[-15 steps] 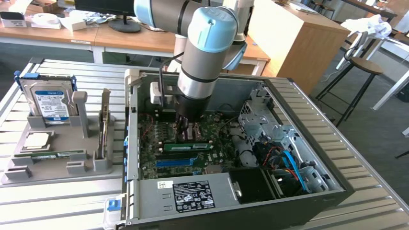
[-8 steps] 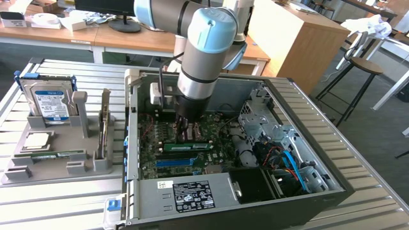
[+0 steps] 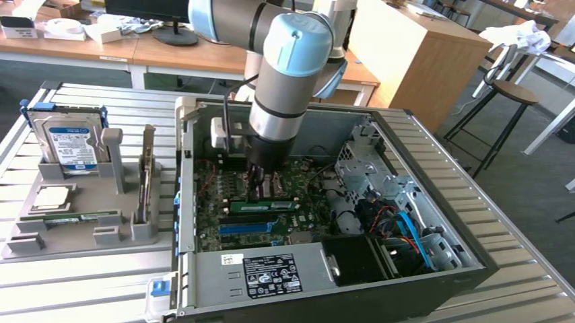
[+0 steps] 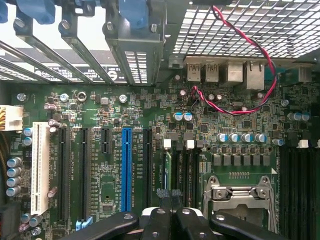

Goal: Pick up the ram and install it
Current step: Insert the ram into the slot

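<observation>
Slatted metal tabletop (image 3: 81,282) carries the open computer case (image 3: 431,222), and I am reaching down into it over the motherboard (image 3: 235,202). My gripper (image 3: 261,192) is pinched fully together, its tips pressing down on the top edge of the ram (image 3: 264,206). That green stick stands on edge in a memory slot just beyond the blue slot (image 3: 245,228), directly beneath me, parallel to it. In the wrist view my closed fingers (image 4: 164,200) sit over the slots beside the processor socket (image 4: 239,197).
</observation>
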Motion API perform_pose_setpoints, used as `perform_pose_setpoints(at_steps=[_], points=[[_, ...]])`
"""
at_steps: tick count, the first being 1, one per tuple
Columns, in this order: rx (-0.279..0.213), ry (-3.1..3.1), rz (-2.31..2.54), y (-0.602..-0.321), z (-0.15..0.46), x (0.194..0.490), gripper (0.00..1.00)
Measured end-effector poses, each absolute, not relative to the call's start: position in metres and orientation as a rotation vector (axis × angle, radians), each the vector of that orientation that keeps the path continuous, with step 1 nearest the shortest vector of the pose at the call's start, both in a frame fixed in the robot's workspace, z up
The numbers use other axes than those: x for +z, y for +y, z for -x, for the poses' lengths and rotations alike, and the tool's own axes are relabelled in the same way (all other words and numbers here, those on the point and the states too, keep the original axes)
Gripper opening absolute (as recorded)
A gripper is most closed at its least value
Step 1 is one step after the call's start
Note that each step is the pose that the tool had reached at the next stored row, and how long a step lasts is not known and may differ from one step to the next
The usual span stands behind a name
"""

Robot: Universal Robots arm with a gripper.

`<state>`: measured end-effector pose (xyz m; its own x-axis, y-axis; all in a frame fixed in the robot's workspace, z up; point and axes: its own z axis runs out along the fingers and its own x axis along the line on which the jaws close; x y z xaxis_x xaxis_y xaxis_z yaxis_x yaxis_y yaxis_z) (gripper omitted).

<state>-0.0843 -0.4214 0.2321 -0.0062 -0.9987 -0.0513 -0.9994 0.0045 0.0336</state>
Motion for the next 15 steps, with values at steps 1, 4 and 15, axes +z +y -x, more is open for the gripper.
perform_pose_setpoints(at_steps=[1,4,15], points=[[0.094,2.218,2.206,-0.4214,0.0844,0.2316,0.10],[0.094,2.218,2.206,-0.4215,0.0844,0.2313,0.10],[0.094,2.217,2.206,-0.4214,0.0843,0.2284,0.10]])
